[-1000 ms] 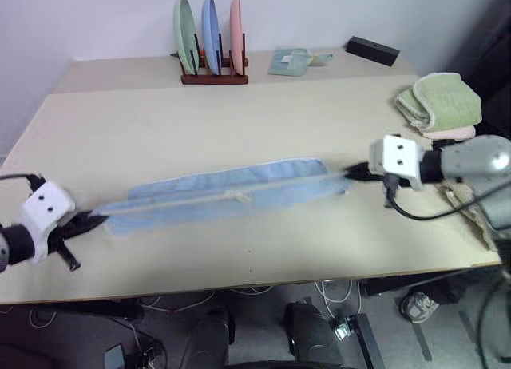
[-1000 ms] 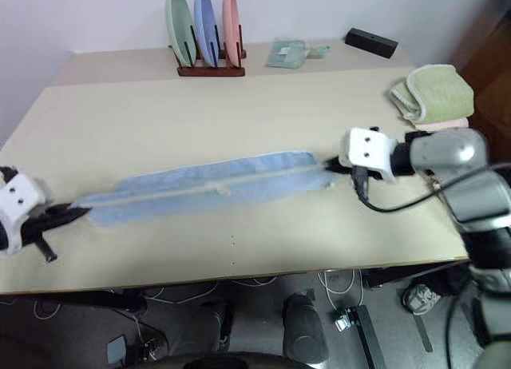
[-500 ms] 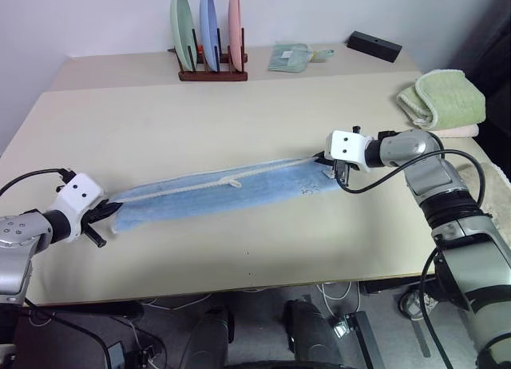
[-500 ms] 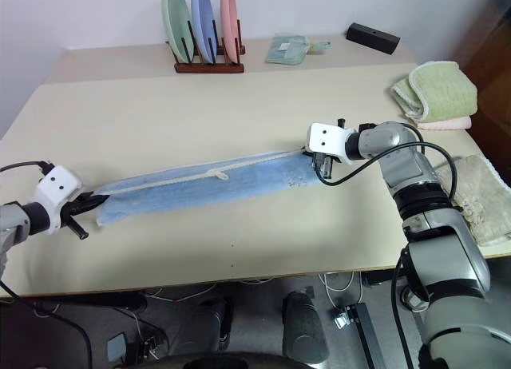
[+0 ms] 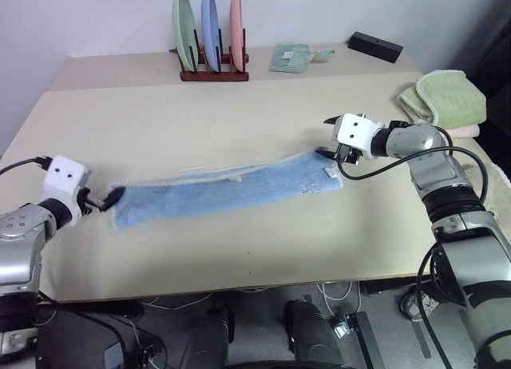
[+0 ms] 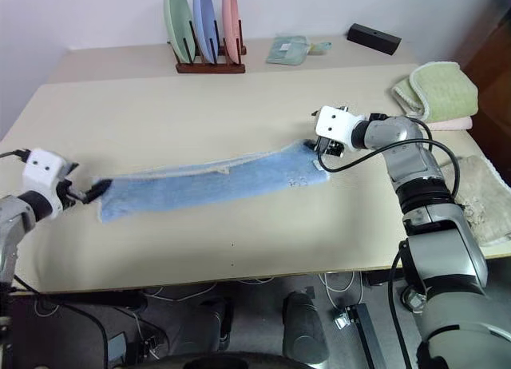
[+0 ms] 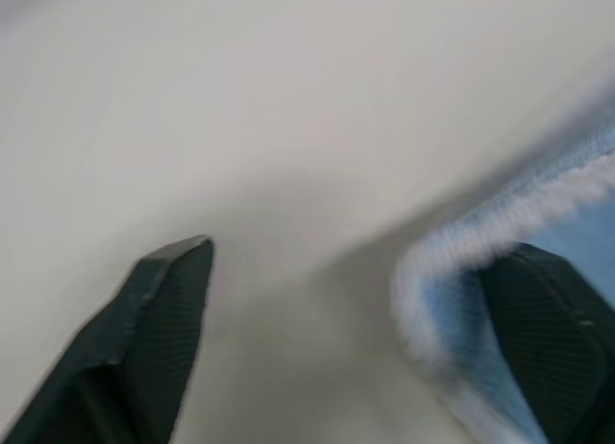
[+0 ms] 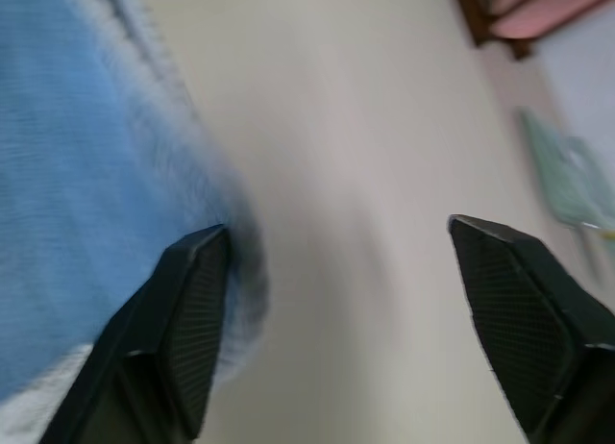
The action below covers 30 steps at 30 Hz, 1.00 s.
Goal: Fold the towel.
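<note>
The towel (image 5: 223, 193) lies stretched in a long strip across the worktop (image 5: 239, 113) between the 2 grippers. The left gripper (image 7: 356, 300) stands spread at one end, the right gripper (image 8: 336, 300) spread at the other, neither clamped on it.

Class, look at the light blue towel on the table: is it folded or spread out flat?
Folded lengthwise. The towel lies as a long narrow strip, its pale stitched edges stacked along the far side, stretched between the left gripper and right gripper.
</note>
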{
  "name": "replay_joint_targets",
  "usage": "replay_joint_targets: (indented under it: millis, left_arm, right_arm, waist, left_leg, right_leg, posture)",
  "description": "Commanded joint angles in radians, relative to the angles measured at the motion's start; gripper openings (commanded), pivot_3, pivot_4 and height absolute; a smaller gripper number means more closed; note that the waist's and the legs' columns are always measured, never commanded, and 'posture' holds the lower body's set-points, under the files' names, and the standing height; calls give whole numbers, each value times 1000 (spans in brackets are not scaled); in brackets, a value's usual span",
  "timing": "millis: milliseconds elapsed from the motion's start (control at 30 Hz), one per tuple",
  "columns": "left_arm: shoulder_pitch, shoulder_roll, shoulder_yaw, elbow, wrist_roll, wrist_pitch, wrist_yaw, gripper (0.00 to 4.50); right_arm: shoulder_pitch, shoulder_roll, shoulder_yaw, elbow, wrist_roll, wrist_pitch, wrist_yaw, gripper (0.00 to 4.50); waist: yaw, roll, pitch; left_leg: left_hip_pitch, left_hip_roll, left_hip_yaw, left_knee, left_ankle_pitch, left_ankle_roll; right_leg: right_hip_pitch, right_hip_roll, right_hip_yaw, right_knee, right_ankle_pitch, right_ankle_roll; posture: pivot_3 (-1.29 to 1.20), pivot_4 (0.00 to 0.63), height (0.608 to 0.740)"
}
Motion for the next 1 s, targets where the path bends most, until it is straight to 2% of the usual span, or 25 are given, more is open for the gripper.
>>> replay_joint_targets:
  millis: [33, 133, 200, 267, 367, 467, 533, 600, 667, 800, 1000]
  left_arm:
    - [-61, -77, 82, 2, -18, 47, 188, 4244]
    - [-55, -104, 72, -17, -9, 55, 220, 4244]
    - [-24, -108, 55, -58, -20, 59, 196, 4244]
    - [4, -102, 56, -99, -41, 50, 156, 4244]
    - [48, -76, 71, -178, -102, 29, 54, 4328]
    - [105, -34, 46, -254, -110, -3, -36, 4328]
    - [130, -16, 8, -316, -116, -8, -84, 4328]
    - [147, 1, -105, -441, -130, -17, -176, 4328]
    - [144, -1, -206, -531, -139, -22, -240, 4328]
    - [123, -23, -330, -630, -161, -2, -283, 4328]
    - [96, -60, -405, -670, -170, 20, -275, 4328]
  right_arm:
    - [83, -43, -90, -173, 31, 79, -61, 3699]
    - [153, -48, -122, -288, 40, 158, -79, 3699]
    - [248, -70, -167, -426, 104, 268, -37, 3699]
    - [342, -90, -238, -575, 229, 465, 28, 3699]
    - [483, -92, -358, -808, 458, 823, 59, 4453]
    - [590, -57, -445, -975, 605, 1102, -6, 4453]
    - [645, -2, -502, -1046, 670, 1288, -101, 4453]
    - [675, 116, -567, -1101, 737, 1476, -206, 4453]
    - [664, 225, -599, -1118, 752, 1589, -306, 4453]
    - [554, 422, -698, -1071, 716, 1724, -499, 4453]
    - [420, 601, -817, -1006, 704, 1757, -646, 4453]
  waist:
    - [3, -1, -1]
    - [-4, -1, -1]
    - [-7, -1, -1]
    - [-4, -1, -1]
    - [0, -1, -1]
    - [1, -1, -1]
    - [1, -1, -1]
    - [2, -1, -1]
    - [12, -4, -3]
    - [16, -2, -3]
    - [18, -1, -3]
  left_leg:
    - [0, 0, -1, 0, 0, 0]
    - [0, 0, 0, 1, 0, 0]
    - [0, 0, 0, 1, 0, 0]
    - [0, 0, 0, 0, 0, 0]
    - [0, 0, 0, 1, 0, 0]
    - [1, 0, -1, 1, 0, 0]
    - [2, 0, -2, 1, 0, 0]
    - [3, 0, -1, 2, 0, 0]
    - [3, 1, -2, 2, 0, 0]
    - [4, 0, 0, 2, 0, 0]
    - [4, 1, -2, 2, 0, 0]
  right_leg:
    - [0, 0, -1, 0, 0, 0]
    - [1, 0, 0, 0, 0, 1]
    - [0, 0, 0, 0, 0, 1]
    - [0, 0, 0, 0, 0, 1]
    - [1, 0, 0, 0, 0, 1]
    - [4, 0, 0, -1, 0, 0]
    - [5, 0, -1, -1, 0, 0]
    - [7, 0, 0, -3, 0, 0]
    - [8, 1, -1, -3, 0, 0]
    - [7, 1, 1, -3, 1, -1]
    - [7, 3, 0, -3, 1, -1]
  posture:
    - [0, 150, 740]
    - [0, 150, 740]
    - [0, 150, 740]
    - [0, 150, 740]
    - [0, 150, 740]
    - [0, 150, 740]
    - [0, 150, 740]
    - [0, 150, 740]
    - [0, 150, 740]
    - [0, 150, 740]
    - [0, 150, 740]
